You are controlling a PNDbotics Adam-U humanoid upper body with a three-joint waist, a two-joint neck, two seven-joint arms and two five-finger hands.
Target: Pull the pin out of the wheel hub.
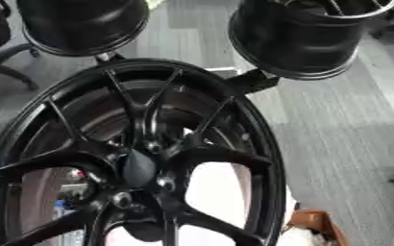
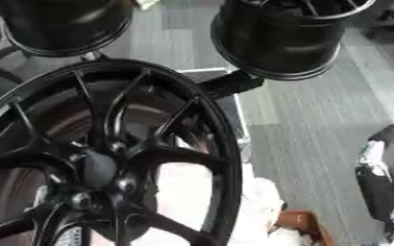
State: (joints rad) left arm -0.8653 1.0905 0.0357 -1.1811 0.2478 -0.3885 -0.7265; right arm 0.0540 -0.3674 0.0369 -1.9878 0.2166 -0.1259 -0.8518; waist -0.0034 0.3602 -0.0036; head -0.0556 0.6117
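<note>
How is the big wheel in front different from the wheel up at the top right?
The front wheel shows its spoked face; the top-right wheel shows mostly its smooth barrel. The front wheel fills much more of the picture than the top-right wheel, which is partly cut off. Both are black.

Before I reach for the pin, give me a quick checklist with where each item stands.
1. Wheel hub in view, nothing in front of it: ok.
2. Pin identified: cannot tell; several silver fittings ring the hub.
3. Left hand in view: not ok.
4. Right hand in view: ok; at the right edge.
5. Other wheels apart from the hub: ok.
</note>
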